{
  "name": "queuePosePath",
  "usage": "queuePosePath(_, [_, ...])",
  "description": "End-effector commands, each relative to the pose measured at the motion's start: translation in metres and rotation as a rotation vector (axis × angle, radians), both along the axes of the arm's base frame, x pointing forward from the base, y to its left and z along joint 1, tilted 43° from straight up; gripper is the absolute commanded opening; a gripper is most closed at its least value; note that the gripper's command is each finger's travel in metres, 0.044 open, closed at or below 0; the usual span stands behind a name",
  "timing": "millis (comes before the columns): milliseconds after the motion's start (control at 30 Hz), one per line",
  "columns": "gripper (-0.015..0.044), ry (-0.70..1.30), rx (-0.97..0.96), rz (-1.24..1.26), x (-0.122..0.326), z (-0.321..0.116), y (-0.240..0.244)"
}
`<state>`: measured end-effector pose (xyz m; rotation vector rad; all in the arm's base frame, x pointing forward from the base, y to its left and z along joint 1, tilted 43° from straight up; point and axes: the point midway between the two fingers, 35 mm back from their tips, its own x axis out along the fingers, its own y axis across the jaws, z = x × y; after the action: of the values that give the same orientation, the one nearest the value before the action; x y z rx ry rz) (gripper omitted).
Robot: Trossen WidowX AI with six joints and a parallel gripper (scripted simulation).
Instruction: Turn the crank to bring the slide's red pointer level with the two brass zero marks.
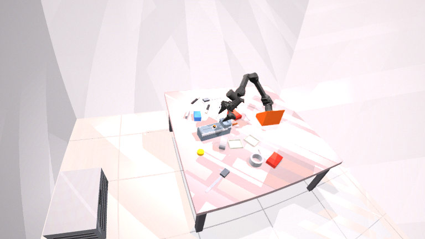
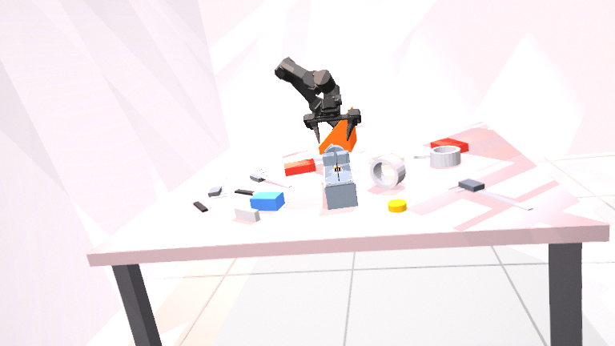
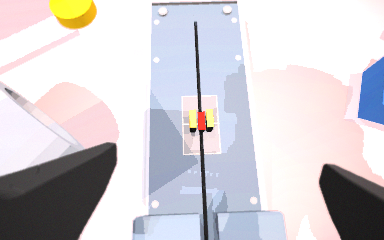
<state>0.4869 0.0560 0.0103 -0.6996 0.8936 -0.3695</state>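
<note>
The blue-grey machine point(image 1: 216, 134) point(image 2: 340, 196) point(image 3: 172, 80) stands on the table. In the wrist view the red pointer point(image 3: 201, 121) sits on the black slot line between the left brass mark point(image 3: 193, 119) and the right brass mark point(image 3: 210, 118). It looks about level with them; a very small offset cannot be told. The orange crank handle point(image 1: 234, 124) shows small at the machine's arm-side end in the top view; it is outside the wrist view and hidden in the exterior view. My gripper point(image 1: 221, 117) point(image 2: 333, 141) point(image 3: 216, 162) is open and empty, above the machine's housing end, off the handle.
A blue block point(image 1: 197, 116) point(image 2: 267, 201) and a red block point(image 2: 299, 166) lie on one side of the machine. A grey ring point(image 2: 387, 171) and a yellow disc point(image 1: 200, 152) point(image 2: 397, 206) point(image 3: 74, 11) are on the other. An orange panel point(image 1: 270, 118) stands by the arm base.
</note>
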Motion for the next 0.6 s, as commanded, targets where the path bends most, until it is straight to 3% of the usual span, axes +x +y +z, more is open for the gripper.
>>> queuePosePath(0, [0.0440, -0.034, 0.008, 0.001, 0.005, 0.029, 0.018])
queuePosePath(567, [0.0440, -0.005, 0.023, 0.092, -0.060, 0.032, 0.030])
